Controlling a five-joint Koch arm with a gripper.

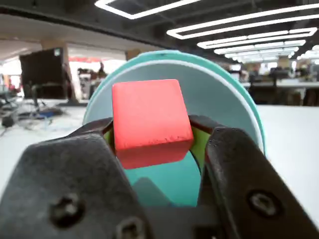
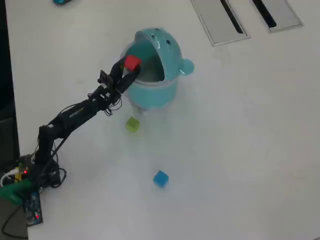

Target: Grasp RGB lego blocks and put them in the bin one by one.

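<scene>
White tabletop stretched out under bright office strip lights. My worry was a drop short of the opening: the red block [image 1: 149,122] sat at the very tips of the gripper [image 2: 129,69], clamped between both jaws, and from overhead it hung at the near rim of the bin [image 2: 165,92], so letting go there could bounce it off the edge. The yellow-green block [image 2: 132,124] and blue block [image 2: 160,178] lay on the table, well apart from the gripper.

We are looking into a large open-plan office: long linear ceiling lights [image 1: 239,30] are running overhead, rows of desks [image 1: 284,84] are stretching into the distance, and a dark monitor [image 1: 42,72] is standing on the white table [image 2: 240,150].
</scene>
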